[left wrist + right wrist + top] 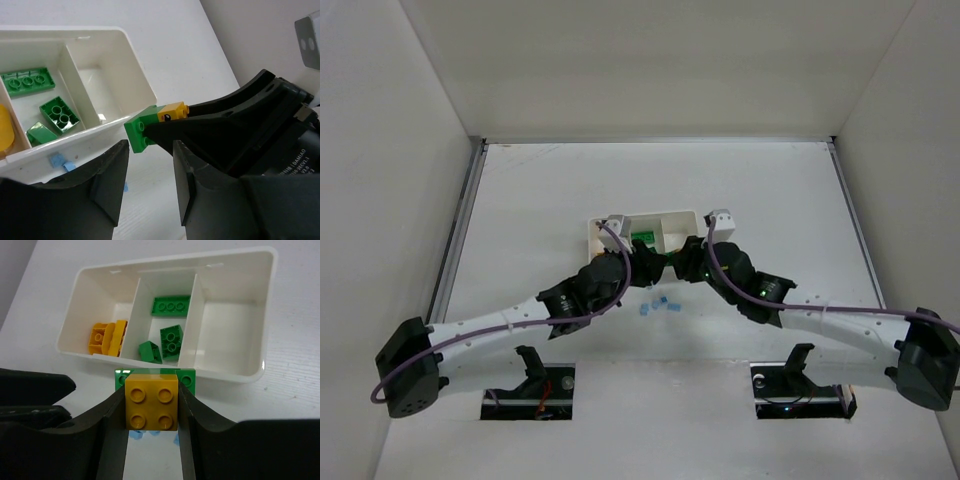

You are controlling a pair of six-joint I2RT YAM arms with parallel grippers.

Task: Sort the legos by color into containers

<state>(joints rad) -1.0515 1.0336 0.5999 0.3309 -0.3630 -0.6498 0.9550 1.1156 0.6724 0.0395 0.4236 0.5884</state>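
My right gripper (151,390) is shut on a yellow-orange brick (151,401) that is stacked on a wider green brick (186,377), held just in front of the white tray (235,374). In the left wrist view the same green brick (137,132) and yellow brick (172,111) stick out of the right gripper's black fingers (225,130). My left gripper (149,165) is open, its tips just short of the green brick and not touching it. The tray's left compartment holds yellow bricks (106,337), and the middle compartment holds three green bricks (170,335). The right compartment (227,335) has nothing in it.
Light blue bricks (660,305) lie on the table just near of the tray, under both grippers; they also show in the right wrist view (137,436) and the left wrist view (61,161). Both arms meet in front of the tray (640,215). White walls enclose the table.
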